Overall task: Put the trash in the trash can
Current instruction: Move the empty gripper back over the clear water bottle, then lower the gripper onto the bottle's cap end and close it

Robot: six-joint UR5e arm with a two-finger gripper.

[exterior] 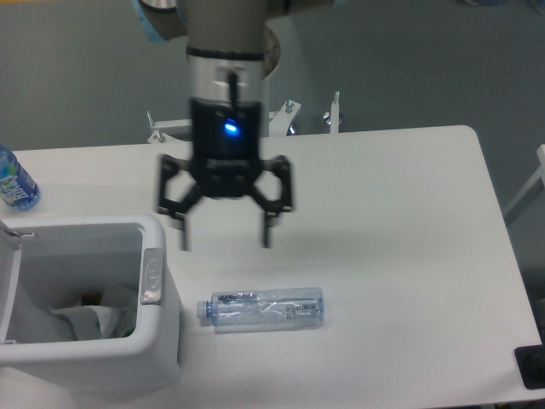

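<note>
We are hovering our gripper [225, 238], fingers spread wide and holding nothing, above the bottle [264, 308] lying at five o'clock. The wrapper [85, 319] is sitting in the bin [162, 328]. Next we are needing to descend and close across the bottle.

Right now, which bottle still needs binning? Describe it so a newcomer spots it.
Start at the white trash can on the table's front left. Just right of it lies a clear plastic bottle on its side, below the open claw. Unlike the blue-labelled bottle standing at the far left edge, it looks empty.
</note>
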